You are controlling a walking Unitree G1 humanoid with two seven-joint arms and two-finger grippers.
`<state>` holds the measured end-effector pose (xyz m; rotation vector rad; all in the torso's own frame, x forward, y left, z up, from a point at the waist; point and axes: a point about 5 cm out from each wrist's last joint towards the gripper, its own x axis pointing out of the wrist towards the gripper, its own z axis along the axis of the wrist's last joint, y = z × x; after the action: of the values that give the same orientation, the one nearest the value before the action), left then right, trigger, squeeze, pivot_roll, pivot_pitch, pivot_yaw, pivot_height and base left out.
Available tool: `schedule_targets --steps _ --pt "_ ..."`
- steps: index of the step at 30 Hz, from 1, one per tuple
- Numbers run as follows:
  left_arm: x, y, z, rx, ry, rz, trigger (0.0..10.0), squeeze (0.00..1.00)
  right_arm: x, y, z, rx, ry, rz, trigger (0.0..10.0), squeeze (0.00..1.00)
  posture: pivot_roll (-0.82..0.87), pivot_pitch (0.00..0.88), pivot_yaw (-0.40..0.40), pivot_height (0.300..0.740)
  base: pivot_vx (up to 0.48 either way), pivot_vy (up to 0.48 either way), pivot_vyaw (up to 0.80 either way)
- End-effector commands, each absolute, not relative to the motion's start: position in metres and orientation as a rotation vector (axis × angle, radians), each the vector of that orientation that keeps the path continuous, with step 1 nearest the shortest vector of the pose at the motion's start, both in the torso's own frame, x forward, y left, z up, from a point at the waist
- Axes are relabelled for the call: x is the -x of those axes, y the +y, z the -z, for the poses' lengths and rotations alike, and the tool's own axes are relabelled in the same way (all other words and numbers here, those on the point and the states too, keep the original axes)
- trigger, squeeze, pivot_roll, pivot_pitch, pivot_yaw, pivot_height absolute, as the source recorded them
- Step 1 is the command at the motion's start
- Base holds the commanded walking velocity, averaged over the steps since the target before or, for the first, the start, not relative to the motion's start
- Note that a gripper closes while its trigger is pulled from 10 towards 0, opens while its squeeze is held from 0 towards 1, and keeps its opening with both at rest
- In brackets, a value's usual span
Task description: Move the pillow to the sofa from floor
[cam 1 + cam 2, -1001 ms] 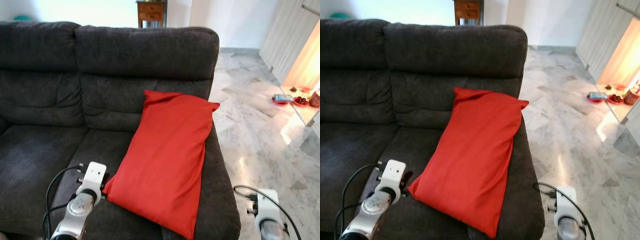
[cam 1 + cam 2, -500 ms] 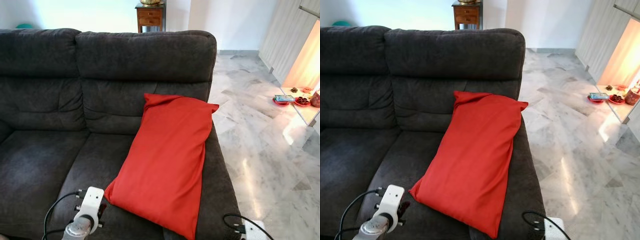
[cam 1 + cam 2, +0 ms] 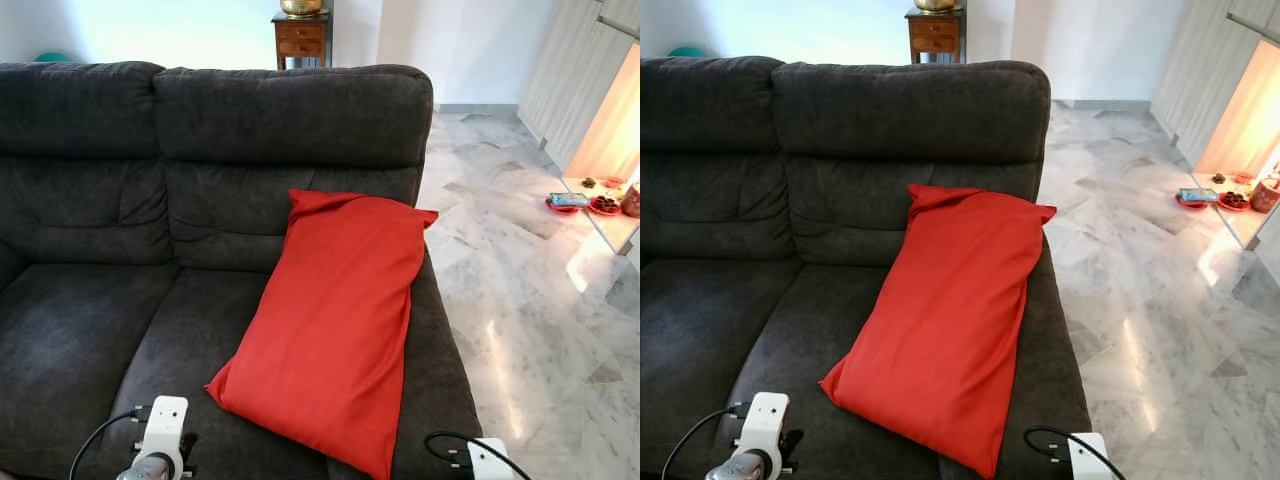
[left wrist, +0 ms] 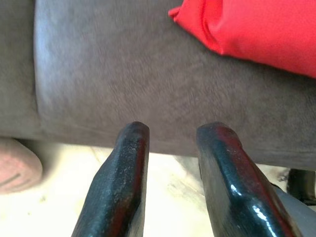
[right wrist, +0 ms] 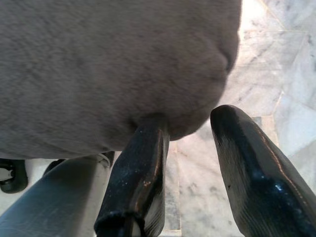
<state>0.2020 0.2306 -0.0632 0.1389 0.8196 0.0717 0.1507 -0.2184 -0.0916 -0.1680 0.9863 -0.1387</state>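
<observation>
Marble floor [image 3: 520, 300] runs off toward 2 o'clock; dark grey sofa [image 3: 200, 150] ahead of me. Red pillow [image 3: 335, 320] lies on the right seat, top end leaning on the backrest. Left gripper [image 4: 173, 143] at 7 o'clock by the seat's front edge, jaws parted, holding nothing. Right gripper [image 5: 190, 143] at 5 o'clock beside the sofa's corner, jaws parted, likewise.

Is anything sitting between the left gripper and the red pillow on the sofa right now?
Nothing visible. The left gripper is open past the seat's front edge, and bare dark seat cushion lies between it and the near corner of the pillow, which lies on the sofa.
</observation>
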Motion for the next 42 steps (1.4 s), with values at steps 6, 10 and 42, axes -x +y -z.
schedule_targets --steps 6,10,42 --pt "-0.193 0.228 0.07 -0.113 0.865 -0.079 10.0 0.0 -0.159 -0.211 0.089 0.146 0.962 0.116 10.0 0.0 -0.02 0.0 -0.002 0.74 0.0 0.0 0.0" --pt "-0.197 0.228 0.068 -0.112 0.858 -0.081 10.0 0.0 -0.164 -0.212 0.088 0.131 0.953 0.143 10.0 0.0 -0.01 0.0 -0.005 0.74 0.0 0.0 0.0" --pt "-0.188 0.228 0.072 -0.124 0.872 -0.083 10.0 0.0 -0.166 -0.202 0.088 0.108 0.947 0.116 10.0 0.0 -0.02 0.0 -0.007 0.74 -0.031 0.0 0.0"
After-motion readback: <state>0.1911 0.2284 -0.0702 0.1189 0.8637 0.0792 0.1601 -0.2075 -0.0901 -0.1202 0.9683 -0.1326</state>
